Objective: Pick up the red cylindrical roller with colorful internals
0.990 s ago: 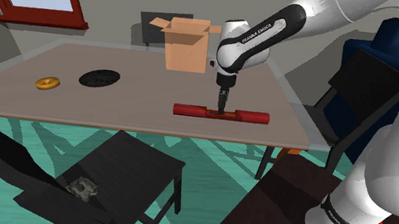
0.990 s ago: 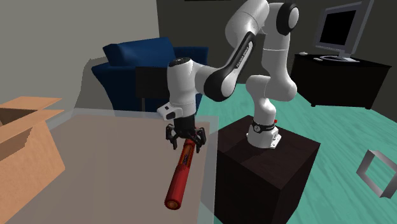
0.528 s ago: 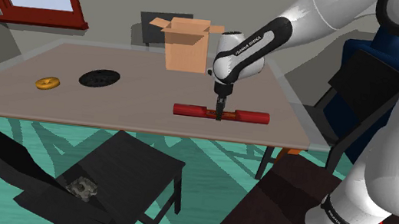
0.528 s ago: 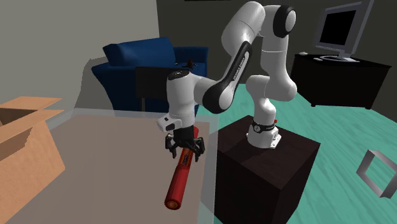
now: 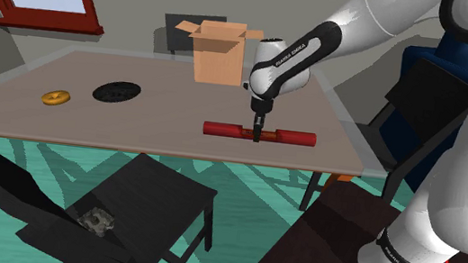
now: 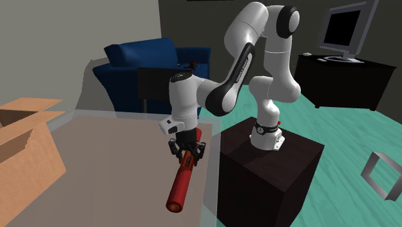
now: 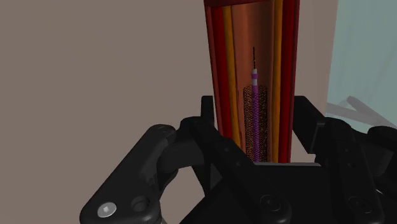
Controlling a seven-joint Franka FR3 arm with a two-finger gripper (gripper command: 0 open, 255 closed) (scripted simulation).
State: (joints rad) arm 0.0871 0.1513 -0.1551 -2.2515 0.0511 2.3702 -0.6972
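The claw (image 7: 254, 108) was clenched on the red roller (image 7: 254, 63). In the wrist view its black fingers (image 7: 211, 111) pressed against both long sides of the tube, whose orange rods and purple coil showed between them. The roller (image 5: 295, 137) lay flat on the surface (image 5: 133, 128), close to the edge nearest the stand and running along it. The claw (image 5: 257, 136) came straight down on it at about mid-length. Nothing in the pictures showed it lifted yet.

The main risk, as I judged it, was the shape. A long round body held by two narrow fingers can turn in the grip, and if the pinch sat even a little off the middle, one end would sag as it rose. A quick lift would make that worse.

The second risk was the place. In the second exterior view the roller (image 6: 179, 190) and the claw (image 6: 187, 155) sat right by the surface's edge (open floor lay beyond it). A slip there would likely send the roller rolling off, not back toward the middle.

The cardboard box (image 5: 219, 52) near the far edge, the black disc (image 5: 116, 93) and the yellow ring (image 5: 55, 97) stood well apart. They looked unlikely to be struck by a swinging end.
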